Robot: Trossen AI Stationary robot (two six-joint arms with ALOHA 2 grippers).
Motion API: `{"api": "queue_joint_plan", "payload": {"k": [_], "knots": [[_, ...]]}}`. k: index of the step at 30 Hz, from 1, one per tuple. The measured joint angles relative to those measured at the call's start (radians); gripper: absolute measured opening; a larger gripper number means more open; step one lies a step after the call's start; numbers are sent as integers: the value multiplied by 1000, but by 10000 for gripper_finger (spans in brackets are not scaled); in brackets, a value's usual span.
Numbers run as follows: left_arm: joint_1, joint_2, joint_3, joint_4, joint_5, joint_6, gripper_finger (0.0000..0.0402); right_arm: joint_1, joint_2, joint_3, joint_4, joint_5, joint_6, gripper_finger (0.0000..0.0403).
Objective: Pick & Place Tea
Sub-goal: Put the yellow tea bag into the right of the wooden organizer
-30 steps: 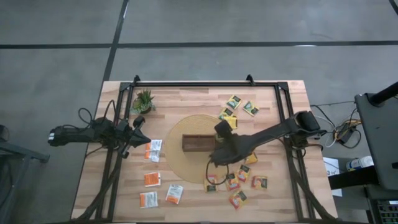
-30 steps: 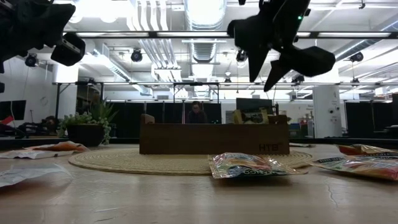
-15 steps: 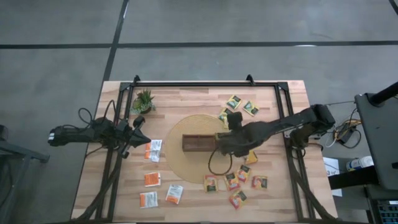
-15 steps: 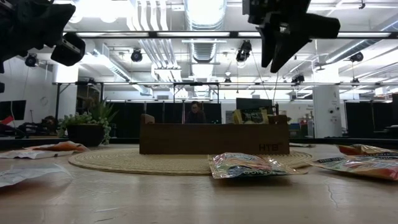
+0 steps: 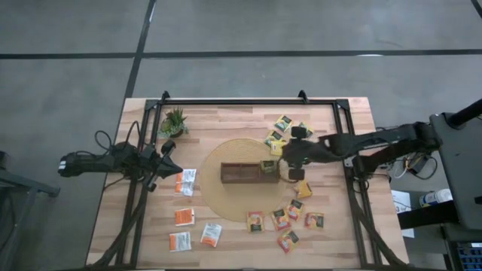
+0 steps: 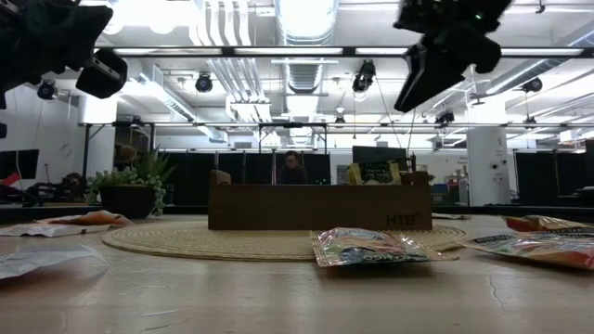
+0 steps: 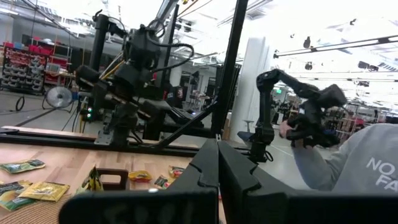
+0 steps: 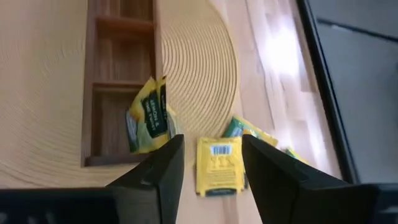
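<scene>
Tea sachets lie scattered on the table (image 5: 226, 120) all round the wooden tray (image 5: 239, 174), which sits on a round woven mat (image 5: 226, 203). One yellow-green sachet (image 5: 268, 166) stands tilted in the tray's end compartment nearest the right arm. Beyond that end lies a yellow-green group (image 5: 285, 126); nearer the table's front edge from the tray lies an orange-brown group (image 5: 290, 220); off the tray's other end lie the white-and-orange ones (image 5: 187, 181). A small potted plant (image 5: 174, 120) stands well apart from the tray, towards the left arm's back corner.

The right gripper (image 5: 290, 159) hangs above the mat just beside the tray's filled end, its fingers (image 8: 163, 171) spread with nothing between them. The left gripper (image 5: 167, 156) waits off the mat beside the white-and-orange sachets, its fingers (image 7: 214, 168) pressed together.

The sachets look very light, thin and limp, with a slick wrapper, so one lying flat would probably slide or buckle under a pinch. Taking one by a raised edge or corner seems the safest hold.
</scene>
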Motion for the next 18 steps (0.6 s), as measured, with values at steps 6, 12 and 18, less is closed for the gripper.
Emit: {"api": "queue_joint_plan", "payload": {"k": [6,12,18], "knots": [[0,0,0,0,0,0,0,-6,-179,-201,184,-101,-12,145],[0,0,0,0,0,0,0,-13,-257,-279,200,-120,-25,136],[0,0,0,0,0,0,0,-56,-250,-312,205,-134,-29,132]]}}
